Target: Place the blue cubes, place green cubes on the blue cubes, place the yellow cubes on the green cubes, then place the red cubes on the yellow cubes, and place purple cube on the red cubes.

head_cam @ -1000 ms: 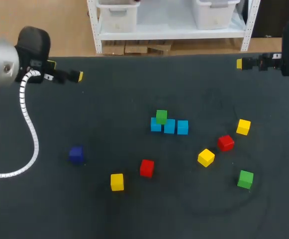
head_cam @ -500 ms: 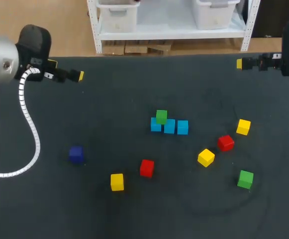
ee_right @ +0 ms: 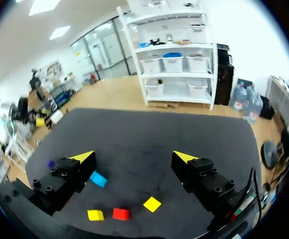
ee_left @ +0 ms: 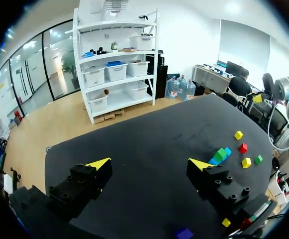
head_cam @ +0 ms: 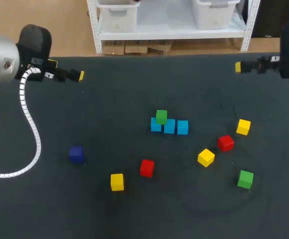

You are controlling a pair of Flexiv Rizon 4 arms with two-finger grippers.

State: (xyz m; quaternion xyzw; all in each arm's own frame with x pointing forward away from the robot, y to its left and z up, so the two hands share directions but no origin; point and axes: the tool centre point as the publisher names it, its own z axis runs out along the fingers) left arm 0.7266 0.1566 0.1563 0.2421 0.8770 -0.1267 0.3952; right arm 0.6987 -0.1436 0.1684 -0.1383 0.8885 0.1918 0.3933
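Wide and empty like my left gripper [ee_left: 149, 164], my right gripper [ee_right: 133, 157] just nudges inward, well apart from the loose green cube [head_cam: 245, 179]

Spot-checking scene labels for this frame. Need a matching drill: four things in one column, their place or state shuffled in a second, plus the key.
Things
1. purple cube
2. blue cubes
3. left gripper
4. yellow cubes

Place or state
A. three, each lying single on the table, none stacked
B. open, holding nothing
C. row of three, one green cube on top
D. alone, apart from the other cubes, on the left arm's side

Pairs: 1-D, 2-C, 3-B, 4-A
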